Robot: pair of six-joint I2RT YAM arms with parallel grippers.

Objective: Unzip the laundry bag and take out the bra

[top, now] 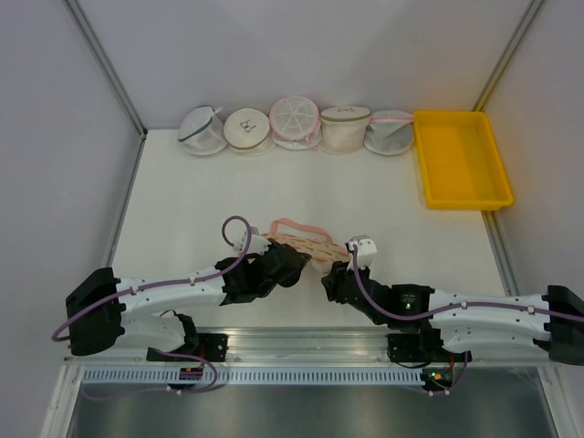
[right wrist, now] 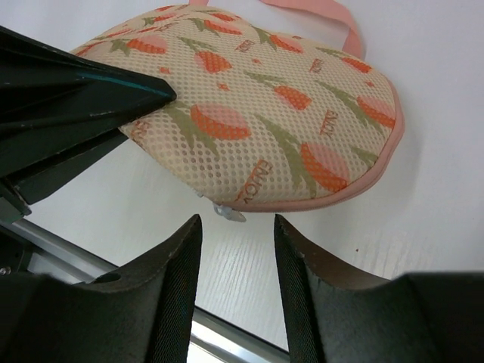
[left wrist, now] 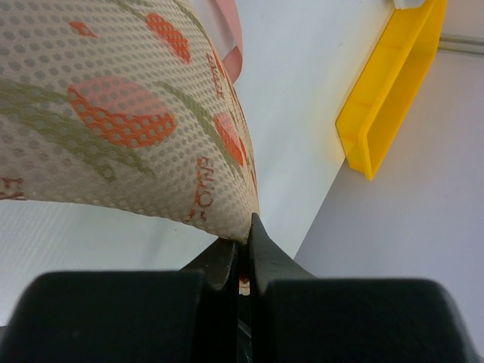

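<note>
The laundry bag (top: pixel 299 239), cream mesh with orange-pink print, pink trim and a pink loop, lies just ahead of both arms. My left gripper (top: pixel 307 262) is shut on its near edge, and the left wrist view shows the bag's fabric (left wrist: pixel 113 113) pinched between the closed jaws of that gripper (left wrist: pixel 246 234). My right gripper (top: pixel 328 275) is open. In the right wrist view it (right wrist: pixel 237 221) sits just short of the bag's (right wrist: pixel 265 113) pink-trimmed rim, where a small clear zipper pull (right wrist: pixel 228 213) hangs between the fingertips, untouched. The bra is hidden.
A yellow tray (top: pixel 461 160) stands at the back right and also shows in the left wrist view (left wrist: pixel 386 98). Several round mesh bags (top: pixel 297 126) line the back edge. An aluminium rail (top: pixel 301 342) runs along the near edge, close under the right gripper.
</note>
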